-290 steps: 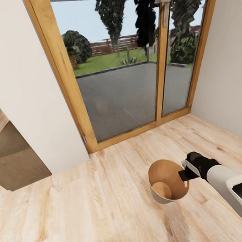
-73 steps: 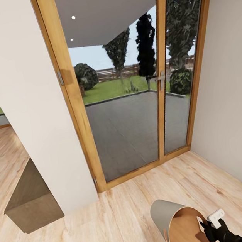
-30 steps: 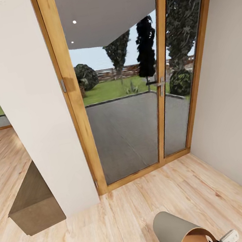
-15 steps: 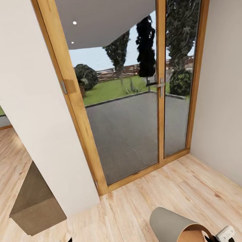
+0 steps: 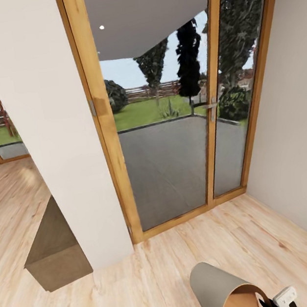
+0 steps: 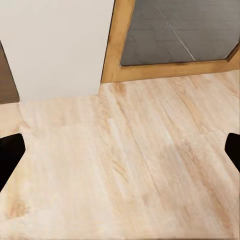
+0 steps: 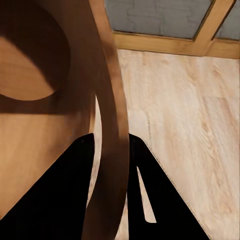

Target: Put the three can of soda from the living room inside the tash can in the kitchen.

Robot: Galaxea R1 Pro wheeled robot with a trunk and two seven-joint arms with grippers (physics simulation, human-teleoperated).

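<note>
My right gripper (image 7: 111, 165) clamped on the tilted trash can's (image 5: 213, 282) rim, my left gripper (image 6: 120, 152) spread wide, empty, over plank floor (image 6: 135, 165), glass patio door (image 5: 163, 122) ahead

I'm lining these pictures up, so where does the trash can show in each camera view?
Head view: the trash can sits at the bottom edge, right of centre, tilted, beside the right gripper.
Left wrist view: not in it; wood floor between the open fingers.
Right wrist view: its rim runs between the fingers, brown inside alongside.
Shared landmark: the wooden door frame.
</note>
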